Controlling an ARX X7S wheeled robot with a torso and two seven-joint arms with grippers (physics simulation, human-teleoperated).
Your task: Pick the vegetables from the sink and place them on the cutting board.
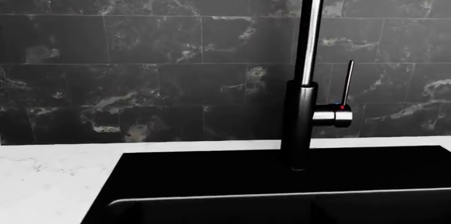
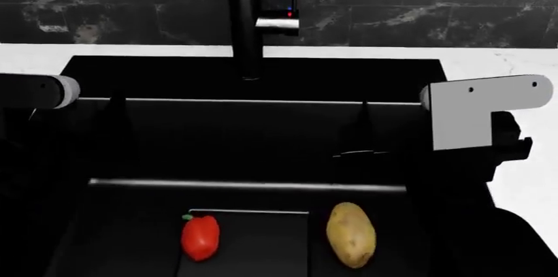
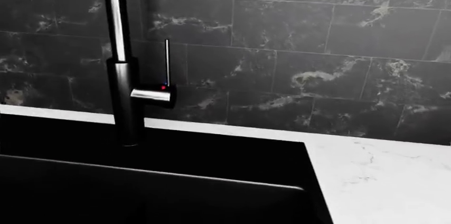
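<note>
The red bell pepper (image 2: 200, 237) and potato (image 2: 351, 234) are lying in the sink (image 2: 261, 140) at the head view's lower centre, apart from each other. Neither gripper's jaws are showing — I cannot tell their state. Starting well probably means lowering one arm straight over a vegetable — descending slowly and staying off the faucet (image 2: 247, 22).

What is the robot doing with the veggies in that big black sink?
Nothing is being held yet. A small glossy red bell pepper and an oval tan potato lie apart on the floor of the deep matte black sink, in front of the tall dark faucet. Both arms hang above the basin; their grippers cannot be seen.
</note>
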